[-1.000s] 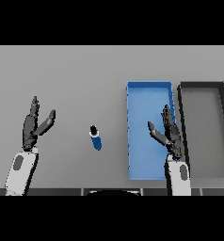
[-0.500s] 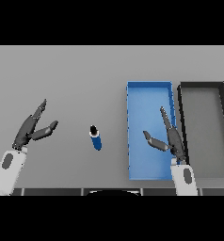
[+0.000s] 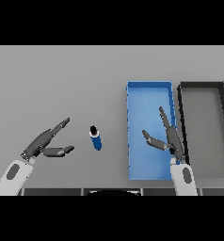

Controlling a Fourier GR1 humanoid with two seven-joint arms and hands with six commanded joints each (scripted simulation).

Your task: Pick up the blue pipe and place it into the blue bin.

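Left hand (image 3: 44,143) open near blue pipe (image 3: 95,138)

Even, soft light falls from overhead across the flat grey table (image 3: 62,80), bright without glare. Shadows are faint, small and close under objects. Edges show no distortion.

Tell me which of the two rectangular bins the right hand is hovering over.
The blue rectangular bin: the right hand shows over its floor. The dark grey bin lies beside it, farther right.

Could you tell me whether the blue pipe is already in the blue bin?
Not yet: the blue pipe lies on the grey table, left of the blue bin.
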